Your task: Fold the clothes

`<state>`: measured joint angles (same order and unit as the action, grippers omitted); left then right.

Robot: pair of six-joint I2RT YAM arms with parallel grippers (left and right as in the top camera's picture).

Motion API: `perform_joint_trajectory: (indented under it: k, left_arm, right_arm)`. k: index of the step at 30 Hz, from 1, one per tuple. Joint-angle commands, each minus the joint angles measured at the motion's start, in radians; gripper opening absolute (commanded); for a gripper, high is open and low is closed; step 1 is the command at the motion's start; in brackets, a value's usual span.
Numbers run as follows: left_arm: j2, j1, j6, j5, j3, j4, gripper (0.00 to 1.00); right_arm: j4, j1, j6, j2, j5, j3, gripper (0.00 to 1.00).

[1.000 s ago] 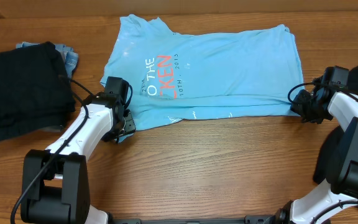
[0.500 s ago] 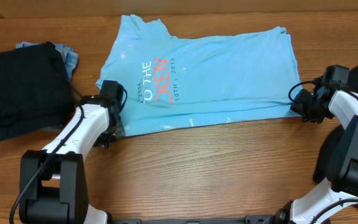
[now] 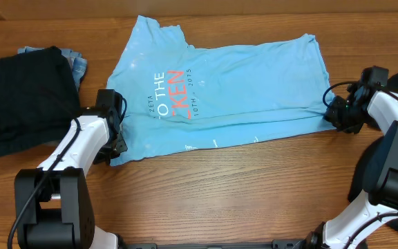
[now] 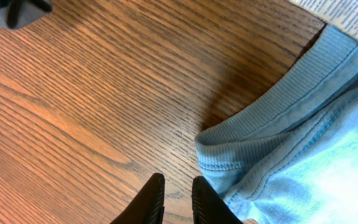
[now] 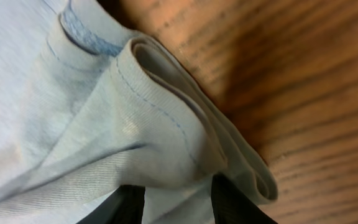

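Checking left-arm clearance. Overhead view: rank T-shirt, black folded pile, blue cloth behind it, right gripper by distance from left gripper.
1. light blue T-shirt: its lower left corner is at the left gripper.
2. black folded pile: just to the left.
3. blue cloth: behind the pile, farther back.
4. right gripper: far right, at the shirt's other corner.

Wooden table (image 3: 254,187), brown grain, even light.
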<state>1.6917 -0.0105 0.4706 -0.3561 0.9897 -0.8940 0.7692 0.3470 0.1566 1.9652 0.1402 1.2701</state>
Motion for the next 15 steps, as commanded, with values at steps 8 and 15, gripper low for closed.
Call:
perform_joint_trajectory:
  k: [8, 15]
  left_arm:
    - [0.005, 0.005, -0.003, 0.0, -0.005, 0.004, 0.2]
    - [0.005, 0.005, 0.005, 0.043, -0.005, 0.018, 0.2]
  right_arm:
    - [-0.109, 0.0, -0.001, 0.023, 0.114, 0.044, 0.39]
    - [-0.388, -0.026, 0.006, 0.023, 0.265, 0.044, 0.4]
